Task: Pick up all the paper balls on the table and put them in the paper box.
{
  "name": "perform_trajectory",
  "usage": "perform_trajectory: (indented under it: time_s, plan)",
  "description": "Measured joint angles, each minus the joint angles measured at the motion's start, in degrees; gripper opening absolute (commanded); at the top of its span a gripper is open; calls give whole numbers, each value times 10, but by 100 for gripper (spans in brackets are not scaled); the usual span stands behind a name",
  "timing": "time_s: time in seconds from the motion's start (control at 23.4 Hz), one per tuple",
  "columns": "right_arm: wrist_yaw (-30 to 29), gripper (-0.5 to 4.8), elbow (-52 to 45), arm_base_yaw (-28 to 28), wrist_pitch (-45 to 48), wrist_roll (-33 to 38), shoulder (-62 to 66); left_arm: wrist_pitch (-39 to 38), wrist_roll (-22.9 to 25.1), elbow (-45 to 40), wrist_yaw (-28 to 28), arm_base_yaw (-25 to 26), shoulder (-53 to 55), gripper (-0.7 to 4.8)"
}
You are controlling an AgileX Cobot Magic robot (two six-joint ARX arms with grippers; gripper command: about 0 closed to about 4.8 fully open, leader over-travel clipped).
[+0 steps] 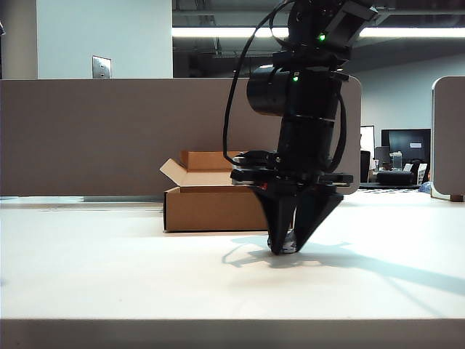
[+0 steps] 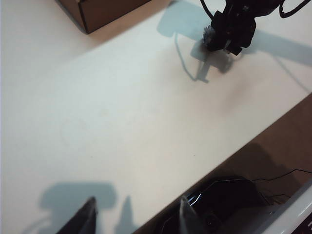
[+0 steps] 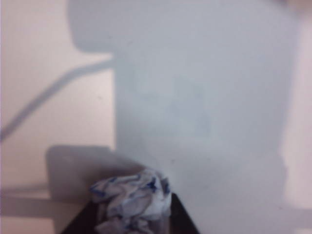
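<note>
Your right hand (image 1: 290, 243) is down on the desk (image 1: 109, 269) in front of the paper box (image 1: 214, 207), fingers pointing straight down, tips meeting the surface just right of the box's near corner. Between those fingers sits a paper ball (image 3: 131, 200), white with blue print, resting on the desk; the right wrist view shows the dark fingers (image 3: 180, 217) hard against its sides, so the hand is closing around it, though you can't tell from these frames whether the grip is firm. The ball is a lumpy wad with no clear long axis, and its lower part is cut off by the frame edge. In the exterior view it's almost lost in the shadow between the fingertips. From the left wrist view you see the right hand (image 2: 222, 46) from above with a pale scrap of the ball (image 2: 208, 33) peeking out beside it. The box lies with its long side facing the exterior camera, flaps standing open, a pale inner flap angled up at the left; its right end is hidden behind the arm. Your left hand (image 2: 136, 217) hangs over the near edge of the desk, well apart from the box, fingers spread and holding nothing. Only this one ball shows.
</note>
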Motion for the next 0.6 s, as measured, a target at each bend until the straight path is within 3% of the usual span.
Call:
perform_trajectory:
  time_s: [0.39,0.6]
  plan:
    - [12,138,40,2,0,-16,15,1,0,0,0,0,0,210]
    - [54,138,195,-5,64,-32,7,11,0,0,0,0,0,210]
